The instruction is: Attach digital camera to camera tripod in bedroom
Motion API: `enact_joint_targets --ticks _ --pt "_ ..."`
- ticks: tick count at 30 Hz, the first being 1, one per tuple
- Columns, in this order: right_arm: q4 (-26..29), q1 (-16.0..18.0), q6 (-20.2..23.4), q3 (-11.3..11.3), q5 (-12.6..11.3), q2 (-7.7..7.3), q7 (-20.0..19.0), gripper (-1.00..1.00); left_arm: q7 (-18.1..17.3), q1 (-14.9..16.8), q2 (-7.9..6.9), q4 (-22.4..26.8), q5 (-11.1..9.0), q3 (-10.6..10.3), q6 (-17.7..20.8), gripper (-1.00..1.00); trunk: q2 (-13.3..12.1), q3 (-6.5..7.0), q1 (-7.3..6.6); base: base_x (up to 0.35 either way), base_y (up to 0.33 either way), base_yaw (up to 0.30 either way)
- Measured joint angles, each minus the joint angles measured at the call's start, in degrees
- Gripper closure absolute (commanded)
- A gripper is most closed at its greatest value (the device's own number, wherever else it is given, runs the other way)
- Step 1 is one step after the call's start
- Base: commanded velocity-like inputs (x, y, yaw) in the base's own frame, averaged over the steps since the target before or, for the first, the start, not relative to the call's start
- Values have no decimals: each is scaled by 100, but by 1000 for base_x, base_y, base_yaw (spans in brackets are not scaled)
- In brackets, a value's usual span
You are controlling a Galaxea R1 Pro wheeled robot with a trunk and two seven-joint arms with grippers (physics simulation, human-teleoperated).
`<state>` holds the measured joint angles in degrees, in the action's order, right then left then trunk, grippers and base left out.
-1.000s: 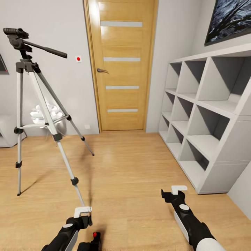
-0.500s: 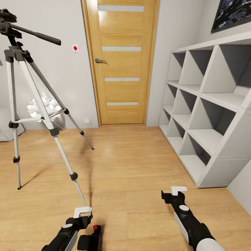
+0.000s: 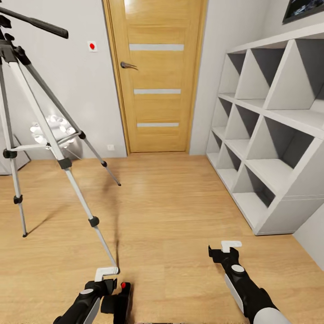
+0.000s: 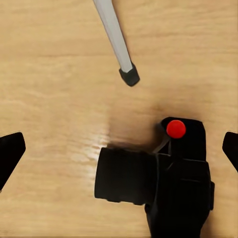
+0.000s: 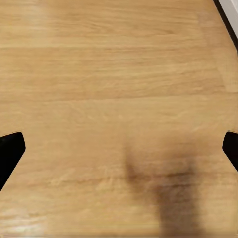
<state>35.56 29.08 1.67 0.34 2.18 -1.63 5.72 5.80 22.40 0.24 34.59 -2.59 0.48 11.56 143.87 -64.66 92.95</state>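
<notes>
The digital camera [image 3: 118,300] lies on the light wood floor [image 3: 171,216] close in front of the robot, just beside the tip of the camera tripod's nearest leg. In the left wrist view the digital camera [image 4: 163,181] shows its lens barrel pointing sideways along the planks and its red dot on top, with the black foot of that leg [image 4: 129,76] a little way off, not touching it.

The left hand [image 4: 119,151] hangs above the camera with its dark fingertips [image 4: 10,151] spread wide at either edge of the wrist view — they grip nothing. In the head view the left hand [image 3: 107,275] sits right at the tripod's near foot, the camera just beside it.

The right hand [image 5: 119,151] is also spread, its fingertips [image 5: 10,151] wide apart over bare planks and a soft dark shadow. In the head view the right hand [image 3: 230,249] is held well apart from the tripod, toward the white cube shelves [image 3: 270,135].

The camera tripod [image 3: 49,135] stands upright on three splayed silver legs with black joints; its pan handle [image 3: 33,22] juts out near the top of the head view, pointing toward the oak door [image 3: 155,76]. Behind the tripod's legs, by the grey wall, sits a small white spiky lamp [image 3: 51,130]. A red-dotted switch plate [image 3: 92,46] is on the wall between the tripod and the door.
</notes>
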Motion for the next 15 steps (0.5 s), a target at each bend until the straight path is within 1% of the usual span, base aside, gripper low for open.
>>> enact_joint_targets --ticks 15 --pt "-11 0 6 0 -3 5 7 -100 0 -1 0 1 -11 0 7 -100 20 -333 39 0 0 0"
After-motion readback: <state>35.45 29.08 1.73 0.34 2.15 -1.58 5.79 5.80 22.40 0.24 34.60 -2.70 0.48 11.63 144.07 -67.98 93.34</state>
